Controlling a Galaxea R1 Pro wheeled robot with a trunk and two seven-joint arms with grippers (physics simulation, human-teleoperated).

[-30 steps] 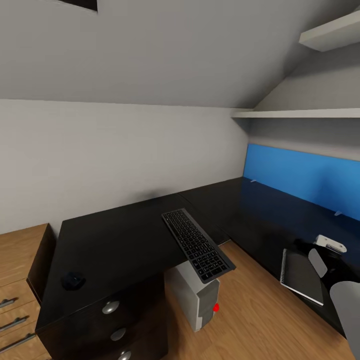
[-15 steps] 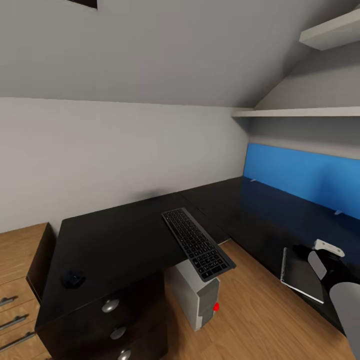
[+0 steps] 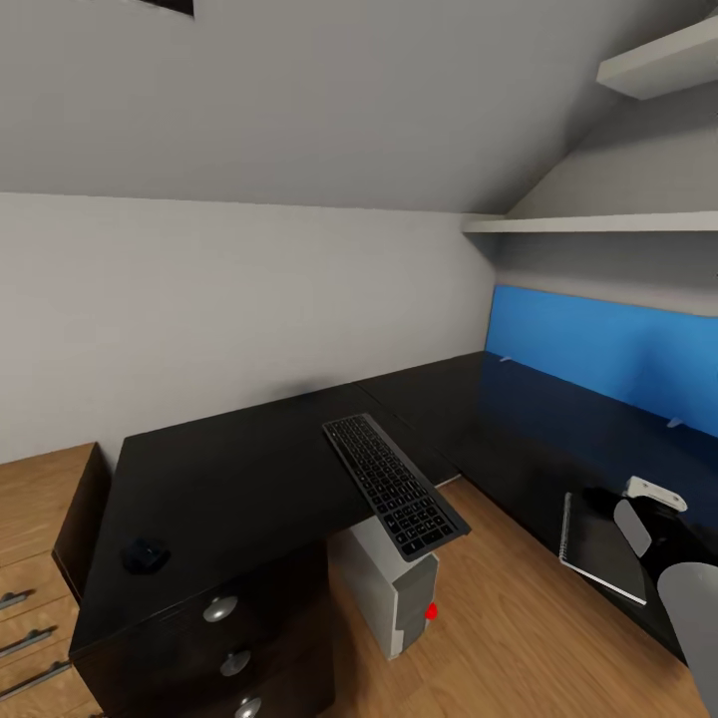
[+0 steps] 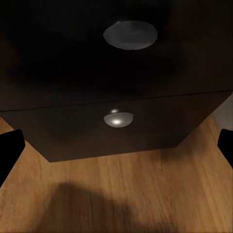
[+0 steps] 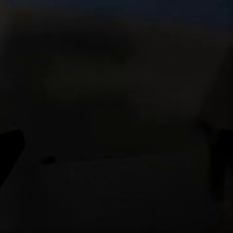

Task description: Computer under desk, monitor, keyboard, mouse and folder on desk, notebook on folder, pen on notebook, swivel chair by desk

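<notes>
The desk [image 3: 229,479] has a glossy black L-shaped top. The slim keyboard [image 3: 394,486] lies at an angle on it, its near end hanging past the inner edge. Far to the left, near the front edge, rests the small black mouse [image 3: 146,555]. The light-grey computer [image 3: 392,594] stands on the floor under the desk. A thin spiral-edged notebook [image 3: 601,546] lies on the right wing, beside my right arm [image 3: 634,525]. My left gripper [image 4: 116,145] is open, facing the desk's black drawers [image 4: 116,63]. My right gripper [image 5: 116,145] looks onto a dark surface, its fingers wide apart.
A blue panel [image 3: 598,354] runs along the back of the right wing, with white shelves [image 3: 598,225] above it. A light wooden chest of drawers [image 3: 35,543] stands left of the desk. Silver knobs [image 3: 221,610] stick out from the desk drawers. Wood floor [image 3: 509,628] lies between the wings.
The end of my right arm has dipped slightly beside the notebook. Everything else stays as it was.
</notes>
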